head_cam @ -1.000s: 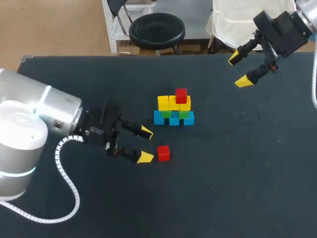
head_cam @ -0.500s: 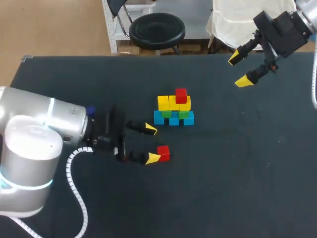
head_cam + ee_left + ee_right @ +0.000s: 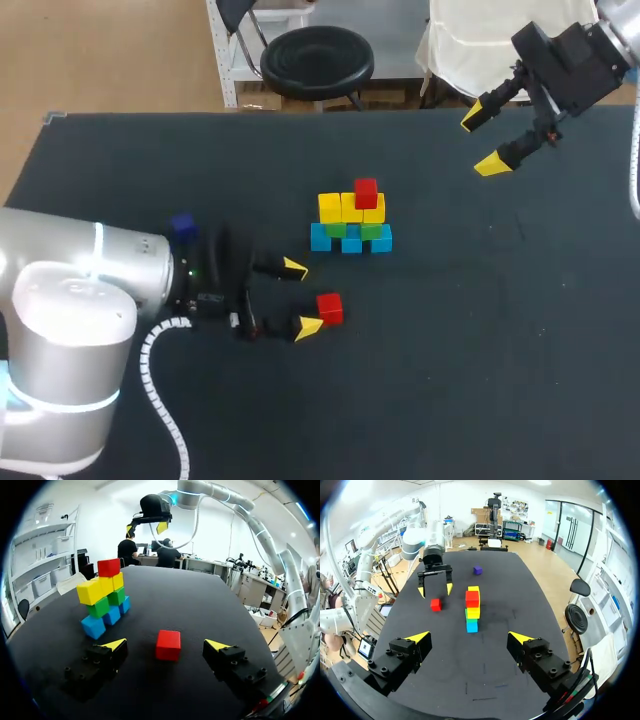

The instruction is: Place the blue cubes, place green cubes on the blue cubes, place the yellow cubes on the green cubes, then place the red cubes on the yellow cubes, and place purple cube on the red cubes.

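Just past left fingers (image 3: 115, 644): red cube (image 3: 168, 645)

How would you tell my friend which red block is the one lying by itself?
Find the stack of coloured cubes in the middle of the table. Just in front of it, the left gripper has its open fingers on either side of a red cube. The other red cube sits on top of the stack; this one lies alone on the table.

The red cube (image 3: 329, 308) is lying between the left claw's (image 3: 301, 297) spread tips, touching neither, with bare counter (image 3: 450, 330) lying open around it. The stack (image 3: 351, 222) is standing near, beyond the cube. The right claw (image 3: 481, 140) is hanging well apart.
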`<state>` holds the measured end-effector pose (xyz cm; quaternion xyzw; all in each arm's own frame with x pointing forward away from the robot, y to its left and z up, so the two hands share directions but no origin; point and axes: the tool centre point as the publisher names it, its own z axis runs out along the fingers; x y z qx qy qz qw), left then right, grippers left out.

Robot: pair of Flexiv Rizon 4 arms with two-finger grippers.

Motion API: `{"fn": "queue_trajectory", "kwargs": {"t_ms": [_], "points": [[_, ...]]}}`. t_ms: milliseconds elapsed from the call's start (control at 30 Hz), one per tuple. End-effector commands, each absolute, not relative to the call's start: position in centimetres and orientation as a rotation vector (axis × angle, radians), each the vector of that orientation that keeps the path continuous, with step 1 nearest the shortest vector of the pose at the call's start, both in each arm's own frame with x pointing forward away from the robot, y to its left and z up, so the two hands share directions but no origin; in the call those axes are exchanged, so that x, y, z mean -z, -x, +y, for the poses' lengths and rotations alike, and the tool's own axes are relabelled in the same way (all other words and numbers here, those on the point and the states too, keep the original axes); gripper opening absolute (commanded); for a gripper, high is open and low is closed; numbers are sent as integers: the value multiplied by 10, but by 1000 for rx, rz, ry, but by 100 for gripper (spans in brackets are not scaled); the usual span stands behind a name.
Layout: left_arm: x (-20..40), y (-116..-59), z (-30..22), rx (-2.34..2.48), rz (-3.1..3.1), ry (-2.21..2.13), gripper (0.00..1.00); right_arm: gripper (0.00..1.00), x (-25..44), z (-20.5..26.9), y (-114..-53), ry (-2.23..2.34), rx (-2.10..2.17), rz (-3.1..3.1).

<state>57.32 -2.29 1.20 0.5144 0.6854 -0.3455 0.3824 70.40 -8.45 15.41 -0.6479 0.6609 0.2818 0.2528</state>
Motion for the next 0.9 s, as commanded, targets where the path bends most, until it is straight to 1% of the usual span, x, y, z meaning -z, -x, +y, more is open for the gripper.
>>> {"fn": "queue_trajectory", "kwargs": {"t_ms": [33,733,800,833,867,900], "points": [[-2,-573,-34,862,1744,-1273,100,100,-154,-84,-704,1761,-765,1797],[-2,-580,-47,856,1753,-1292,99,100,-154,-84,-704,1761,-765,1797],[-2,-578,-49,862,1750,-1292,81,100,-154,-84,-704,1761,-765,1797],[-1,-578,-49,863,1753,-1294,74,100,-154,-84,-704,1761,-765,1797],[0,-578,-50,865,1760,-1295,71,100,-154,-84,-704,1761,-765,1797],[1,-578,-50,866,1772,-1294,69,100,-154,-84,-704,1761,-765,1797]]}}
